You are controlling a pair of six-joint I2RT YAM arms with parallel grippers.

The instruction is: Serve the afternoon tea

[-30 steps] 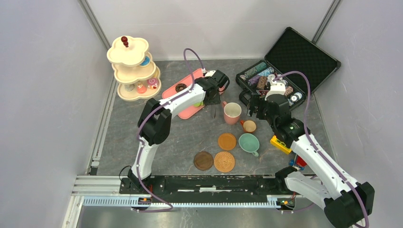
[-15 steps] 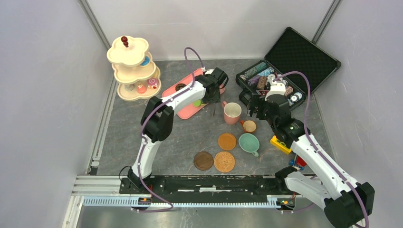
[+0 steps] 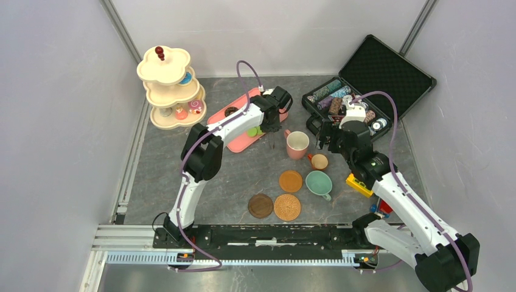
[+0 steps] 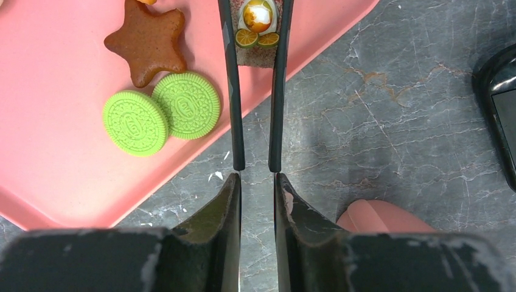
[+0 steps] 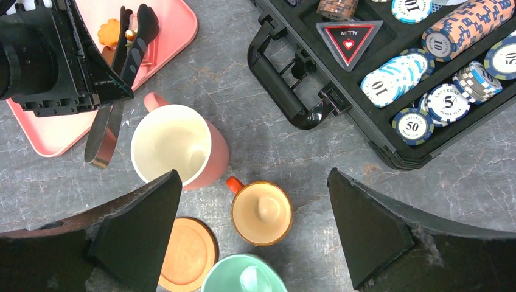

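My left gripper (image 4: 257, 179) is shut on black tongs (image 4: 232, 91). The tong tips pinch a small pastry topped with an egg half and citrus slices (image 4: 257, 18) over the pink tray (image 4: 73, 164). Two green sandwich cookies (image 4: 185, 104) and a brown star cookie (image 4: 147, 39) lie on the tray. My right gripper (image 5: 252, 175) is open and empty above the small brown cup (image 5: 261, 213). The pink cup (image 5: 173, 146), the teal cup (image 5: 243, 277) and an orange coaster (image 5: 185, 252) sit around it. The cream three-tier stand (image 3: 170, 91) holds several pastries at the far left.
An open black case (image 3: 365, 85) of striped poker chips stands at the back right, close to my right gripper (image 3: 325, 137). A yellow gridded block (image 3: 359, 185) lies by the right arm. Two more brown coasters (image 3: 260, 205) lie near the front.
My left gripper with the tongs has shifted slightly back over the tray's edge. The right arm and the cups have not moved.
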